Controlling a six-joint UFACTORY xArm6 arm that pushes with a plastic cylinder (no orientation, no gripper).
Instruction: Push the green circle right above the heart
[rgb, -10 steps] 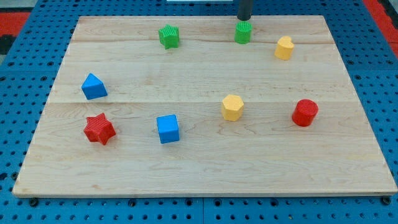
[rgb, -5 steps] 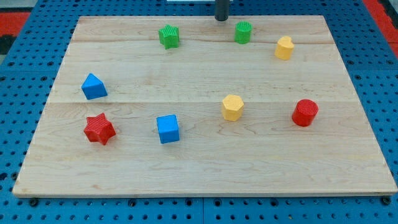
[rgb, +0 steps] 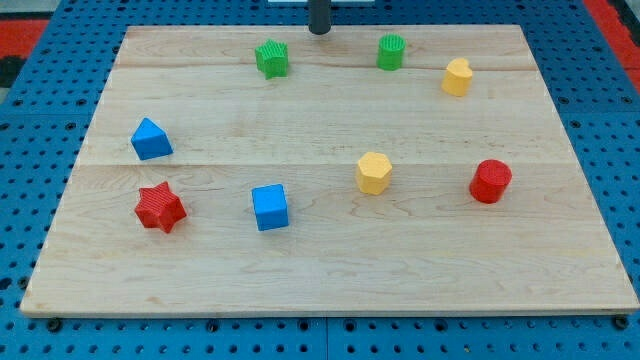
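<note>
My tip (rgb: 319, 32) sits at the view's top edge of the wooden surface (rgb: 330, 270), touching no block. I carry no gripper, only this dark rod, so there is nothing on me to stand apart or together. The tip lies between two green blocks: the green star (rgb: 271, 58) is near it, toward the view's left and a little lower, and the green circle (rgb: 391, 52) is near it on the view's right, also a little lower. Neither one touches the tip.

The green circle stands upright near the top edge of the surface. Just to its right and slightly lower is the yellow heart (rgb: 457, 77), apart from it with a clear gap between them.

Further down, near the middle of the surface, sits the yellow hexagon (rgb: 373, 172), and well to its right the red cylinder (rgb: 490, 181). Toward the view's left, the blue triangle (rgb: 150, 139) lies near the left edge, the red star (rgb: 160, 207) below it, and the blue cube (rgb: 270, 207) to the right of that star. All blocks stand apart from one another.
</note>
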